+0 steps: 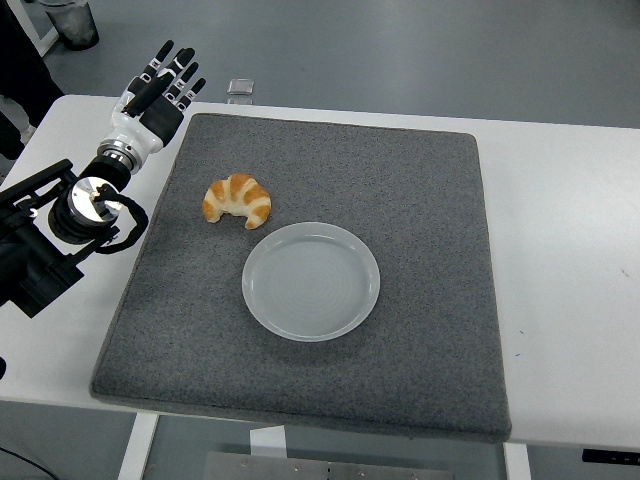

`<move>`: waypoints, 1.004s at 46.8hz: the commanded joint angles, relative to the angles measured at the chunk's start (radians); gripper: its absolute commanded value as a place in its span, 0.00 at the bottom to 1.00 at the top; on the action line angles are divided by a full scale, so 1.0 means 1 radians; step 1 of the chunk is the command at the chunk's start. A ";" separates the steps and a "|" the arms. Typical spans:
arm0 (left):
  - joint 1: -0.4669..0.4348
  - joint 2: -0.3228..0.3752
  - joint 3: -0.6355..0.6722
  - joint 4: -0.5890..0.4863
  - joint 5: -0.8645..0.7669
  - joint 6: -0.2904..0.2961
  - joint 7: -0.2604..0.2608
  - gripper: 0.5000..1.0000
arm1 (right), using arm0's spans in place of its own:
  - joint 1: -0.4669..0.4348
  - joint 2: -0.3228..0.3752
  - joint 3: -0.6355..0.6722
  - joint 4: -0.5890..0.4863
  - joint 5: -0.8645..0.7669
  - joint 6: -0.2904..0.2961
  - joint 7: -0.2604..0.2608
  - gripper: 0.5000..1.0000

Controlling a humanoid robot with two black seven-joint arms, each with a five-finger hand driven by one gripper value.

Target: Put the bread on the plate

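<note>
- The croissant [238,200] is a curved crescent, golden-brown with paler ridged bands across its crust; it lies on the mat's left-centre, its open side facing the plate.
- The plate [311,281] is round, shallow and pale translucent white with a smooth raised rim, just beside the croissant and apart from it, holding nothing.
- Both sit on a dark grey mat [420,200], square with rounded corners and a coarse, felt-like surface.
- The mat covers most of a smooth white table [560,200].
- The left hand [158,95] hovers over the mat's far-left corner, its black-and-white fingers [180,70] stretched out straight and holding nothing.
- A small clear container [239,91] stands at the table's far edge.
- Beyond is a grey floor [400,50].
</note>
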State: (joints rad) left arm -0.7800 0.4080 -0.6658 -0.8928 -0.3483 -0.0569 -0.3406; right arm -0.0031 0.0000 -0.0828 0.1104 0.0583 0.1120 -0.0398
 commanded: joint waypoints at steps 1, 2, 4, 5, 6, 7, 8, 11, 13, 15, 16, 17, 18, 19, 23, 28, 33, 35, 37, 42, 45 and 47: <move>0.001 0.000 0.000 -0.002 0.000 0.000 0.000 1.00 | 0.000 0.000 0.000 0.000 0.000 0.000 0.000 0.90; 0.002 0.000 0.003 -0.003 0.000 0.000 -0.002 1.00 | 0.000 0.000 0.000 0.000 0.000 0.000 0.000 0.90; 0.004 0.000 0.014 -0.017 0.006 0.008 -0.012 1.00 | 0.000 0.000 0.000 0.000 0.000 0.000 0.000 0.90; 0.002 0.000 0.015 -0.020 0.014 0.012 -0.021 1.00 | 0.000 0.000 0.000 0.000 0.000 0.000 0.000 0.90; 0.002 0.000 0.014 -0.020 0.024 0.017 -0.031 1.00 | 0.000 0.000 0.000 0.000 0.000 0.000 0.000 0.90; 0.001 0.000 0.014 -0.021 0.040 0.020 -0.041 1.00 | 0.000 0.000 0.000 0.000 0.000 0.000 0.000 0.90; 0.001 0.002 0.014 -0.021 0.061 0.022 -0.043 1.00 | 0.000 0.000 0.000 0.000 0.000 0.000 0.000 0.91; -0.007 0.005 0.012 -0.020 0.144 0.023 -0.043 1.00 | 0.000 0.000 0.000 0.000 0.000 0.000 0.000 0.90; -0.013 0.008 0.018 -0.018 0.214 0.026 -0.043 1.00 | 0.000 0.000 0.000 0.000 0.000 0.000 0.000 0.90; -0.024 0.012 0.018 -0.018 0.291 0.026 -0.043 1.00 | 0.000 0.000 0.000 0.000 0.000 0.000 0.000 0.90; -0.031 0.015 0.020 -0.018 0.333 0.026 -0.043 1.00 | 0.000 0.000 0.000 0.000 0.000 0.000 0.000 0.90; -0.042 0.020 0.023 -0.017 0.375 0.026 -0.041 1.00 | 0.000 0.000 0.000 0.000 0.000 0.000 0.000 0.90; -0.051 0.029 0.035 -0.017 0.420 0.026 -0.041 1.00 | 0.000 0.000 0.000 0.000 0.000 0.000 0.000 0.90; -0.064 0.041 0.052 -0.018 0.467 0.025 -0.041 1.00 | 0.000 0.000 0.000 0.000 0.000 0.000 0.000 0.90; -0.129 0.093 0.149 -0.031 0.650 0.023 -0.043 1.00 | 0.000 0.000 0.000 0.000 0.000 0.000 0.000 0.90; -0.186 0.121 0.225 -0.037 0.773 0.014 -0.043 1.00 | 0.000 0.000 0.000 0.000 0.000 0.000 0.000 0.90; -0.232 0.152 0.274 -0.060 0.819 0.012 -0.037 1.00 | 0.000 0.000 0.000 0.000 0.000 0.000 0.000 0.90; -0.257 0.181 0.333 -0.084 0.822 0.006 -0.037 0.99 | 0.000 0.000 0.000 0.000 0.000 0.000 0.000 0.91; -0.292 0.212 0.409 -0.107 0.828 -0.011 -0.035 0.99 | 0.000 0.000 0.000 0.000 0.000 0.000 0.000 0.90; -0.418 0.267 0.639 -0.166 0.879 -0.057 -0.035 0.99 | 0.000 0.000 0.000 0.000 0.000 0.000 0.000 0.90; -0.475 0.287 0.757 -0.186 0.937 -0.058 -0.034 0.99 | 0.000 0.000 0.000 0.000 0.000 0.000 0.000 0.90; -0.499 0.296 0.813 -0.186 0.995 -0.057 -0.032 0.99 | 0.000 0.000 0.000 0.000 0.000 0.000 0.000 0.90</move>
State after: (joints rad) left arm -1.2369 0.6881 0.0549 -1.0734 0.5704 -0.1147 -0.3746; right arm -0.0031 0.0000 -0.0828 0.1104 0.0583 0.1120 -0.0398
